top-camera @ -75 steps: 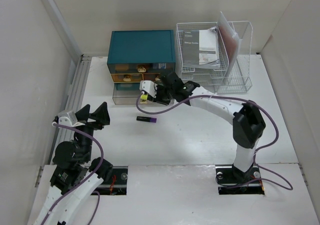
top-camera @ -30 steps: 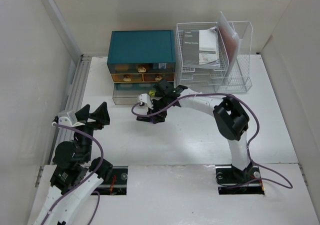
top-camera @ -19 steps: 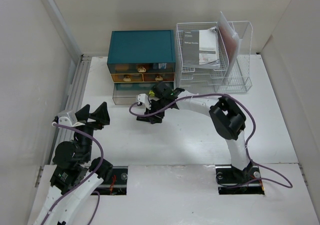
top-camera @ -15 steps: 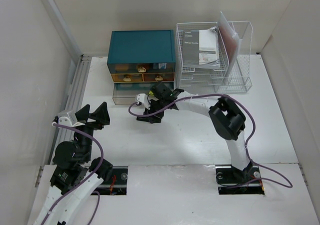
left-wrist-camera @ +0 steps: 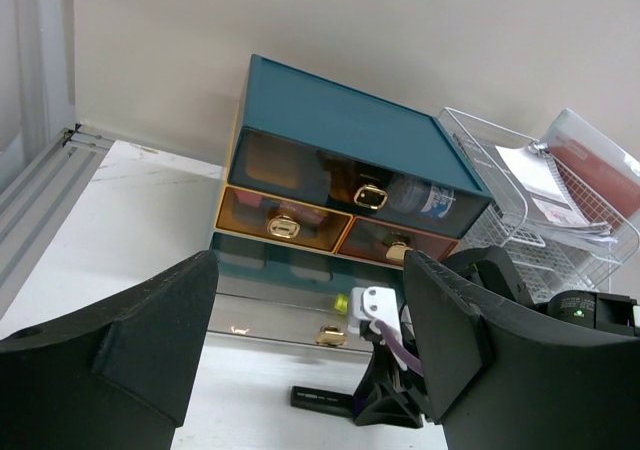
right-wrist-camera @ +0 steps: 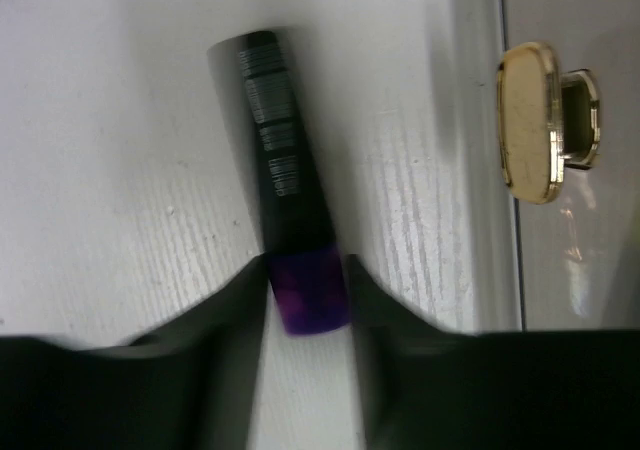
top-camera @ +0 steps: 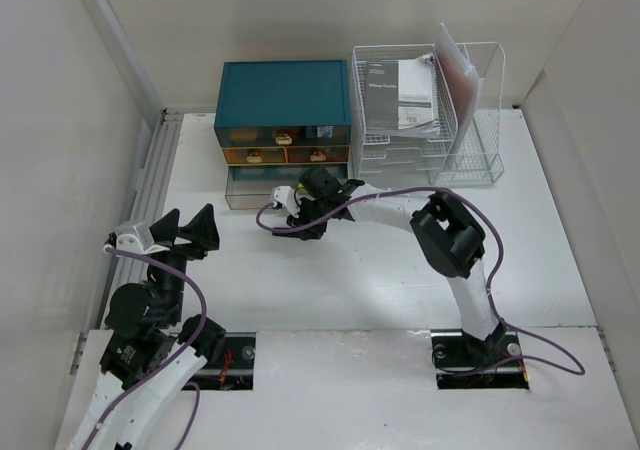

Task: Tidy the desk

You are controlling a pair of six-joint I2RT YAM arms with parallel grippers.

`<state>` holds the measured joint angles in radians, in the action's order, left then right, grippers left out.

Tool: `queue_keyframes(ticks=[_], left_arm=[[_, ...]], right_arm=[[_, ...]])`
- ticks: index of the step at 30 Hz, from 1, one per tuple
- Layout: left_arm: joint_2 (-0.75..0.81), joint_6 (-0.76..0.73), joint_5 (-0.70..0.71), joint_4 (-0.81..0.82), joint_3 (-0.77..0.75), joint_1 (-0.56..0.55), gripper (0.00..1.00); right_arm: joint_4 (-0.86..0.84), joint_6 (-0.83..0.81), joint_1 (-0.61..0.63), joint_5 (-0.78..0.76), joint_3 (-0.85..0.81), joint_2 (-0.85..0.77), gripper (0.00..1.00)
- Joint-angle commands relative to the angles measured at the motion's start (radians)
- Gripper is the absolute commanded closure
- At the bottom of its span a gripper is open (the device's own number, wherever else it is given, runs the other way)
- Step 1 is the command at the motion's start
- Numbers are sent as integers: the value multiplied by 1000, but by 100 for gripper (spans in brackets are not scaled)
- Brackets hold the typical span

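Right end effector [right-wrist-camera: 308,295] has dropped from the drawers onto the black cylindrical plastic marker with purple cap [right-wrist-camera: 290,210]. Left end effector [top-camera: 190,230] is released, idle by the white surface [top-camera: 400,270] left edge. The right one is clenched on the cap end. The marker lies mid-surface, just before the teal plastic drawer unit [top-camera: 283,92]. Likely light, rigid, slick and prone to roll, so mid-barrel is the safer hold.

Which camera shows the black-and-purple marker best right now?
Right wrist: the marker fills the frame, its purple end between the fingers of the right gripper. Left wrist shows only its black end; from the top the gripper mostly hides it.
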<state>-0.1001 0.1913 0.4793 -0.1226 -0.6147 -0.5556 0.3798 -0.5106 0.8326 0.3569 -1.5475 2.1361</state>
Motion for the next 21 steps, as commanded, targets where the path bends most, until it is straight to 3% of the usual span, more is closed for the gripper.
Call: queue_keyframes(ticks=[1,5,12,21], left_arm=[[14,-15,5,46,1,-6,28],[14,-15,5,46,1,-6,28],[14,-15,5,46,1,-6,28],[14,-15,5,46,1,-6,28]], right_arm=[[19,17,7,2,-23,31,74],[30,-15,7,51,-23,-22,99],[25,-48,7,111,-33,-171,100],[-151,-34,7,-157,78,-330,100]])
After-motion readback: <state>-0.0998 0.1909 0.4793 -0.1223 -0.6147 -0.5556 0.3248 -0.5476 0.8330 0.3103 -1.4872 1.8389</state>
